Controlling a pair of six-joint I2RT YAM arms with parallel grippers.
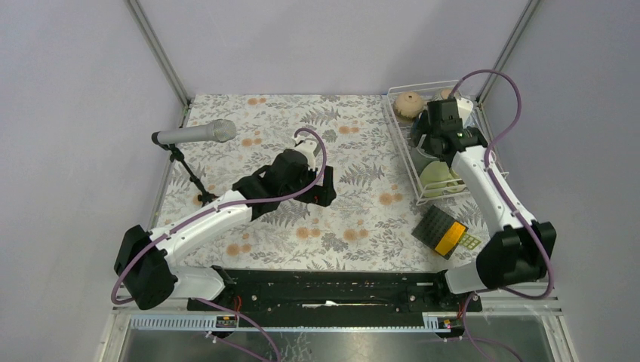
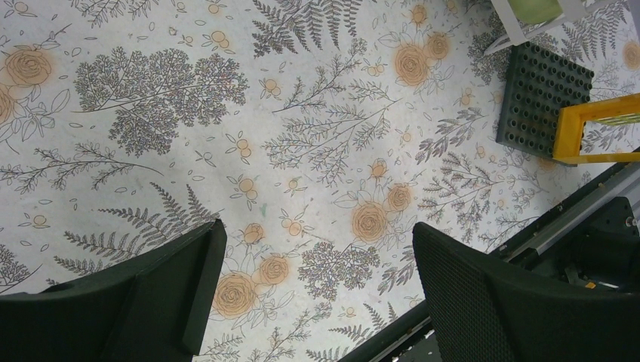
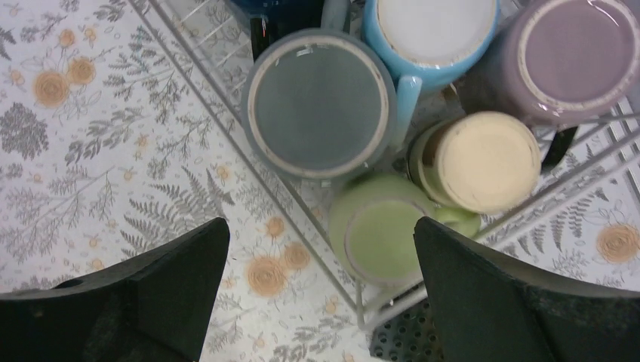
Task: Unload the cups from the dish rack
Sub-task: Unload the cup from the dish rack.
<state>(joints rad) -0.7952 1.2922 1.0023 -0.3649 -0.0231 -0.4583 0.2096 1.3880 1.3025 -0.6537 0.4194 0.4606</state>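
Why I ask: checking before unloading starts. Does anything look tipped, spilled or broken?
Nothing stands out. The cups sit base-up, packed closely in the dish rack; no spill or breakage shows. The right arm hides part of the rack from above.

No text, label, brand or number is legible to me in any view. The pad (image 1: 440,228) on the table (image 1: 302,121) has a dark studded face with a yellow-orange piece at its edge. Any marks there are too small for me to read. The upturned bases of the cups (image 3: 318,105) show plain glaze only. The table cover carries a fern-and-flower print, no lettering.
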